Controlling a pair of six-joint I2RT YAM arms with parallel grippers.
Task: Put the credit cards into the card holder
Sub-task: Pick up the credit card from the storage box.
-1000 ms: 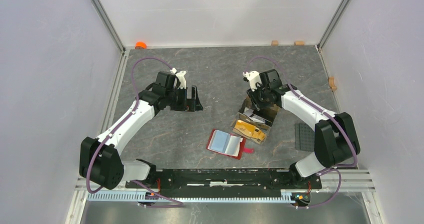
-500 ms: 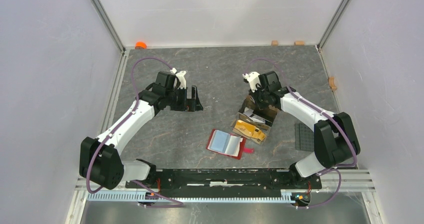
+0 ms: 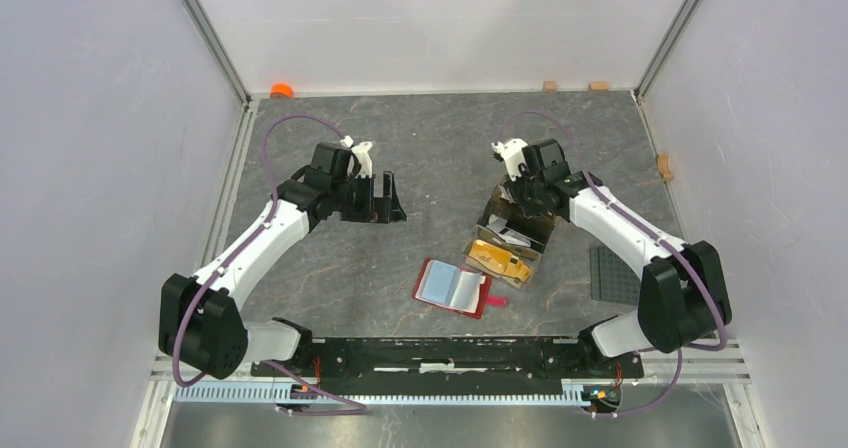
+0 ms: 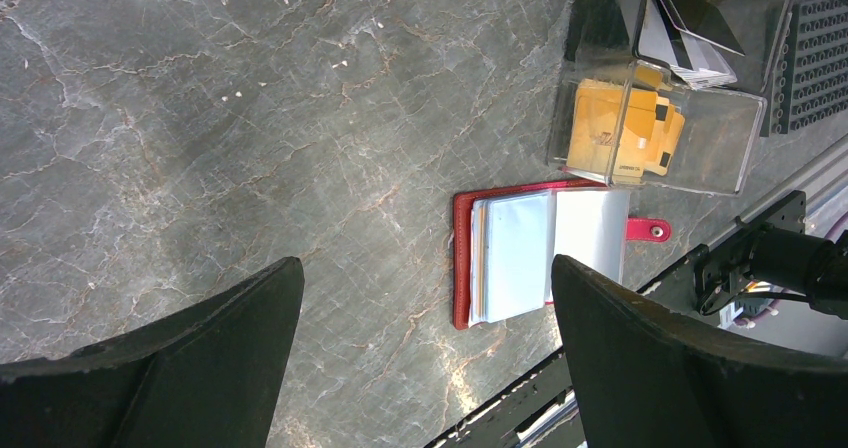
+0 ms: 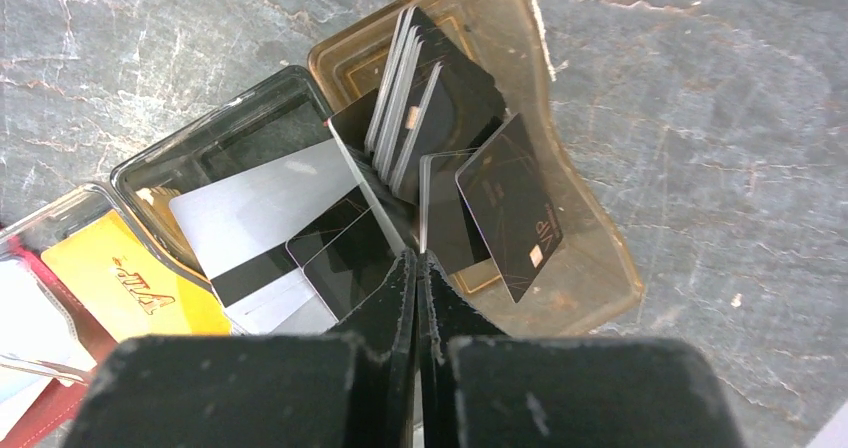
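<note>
Grey marbled table point(image 3: 440, 138) fills my overhead view. The left gripper point(image 3: 392, 198) hangs left of centre, jaws spread full wide and empty, while the right gripper point(image 5: 415, 263) sits right of centre over the clear box point(image 4: 748, 138), fingers pressed flat together; I cannot tell whether a card edge is pinched. Red card holder point(image 4: 462, 258) lies open at lower centre just beside that box with a light blue card point(image 4: 515, 253) in its sleeve, orange cards point(image 4: 610, 133) lie in the box, and dark cards point(image 5: 505, 203) lean upright at upper centre of my right wrist view.
</note>
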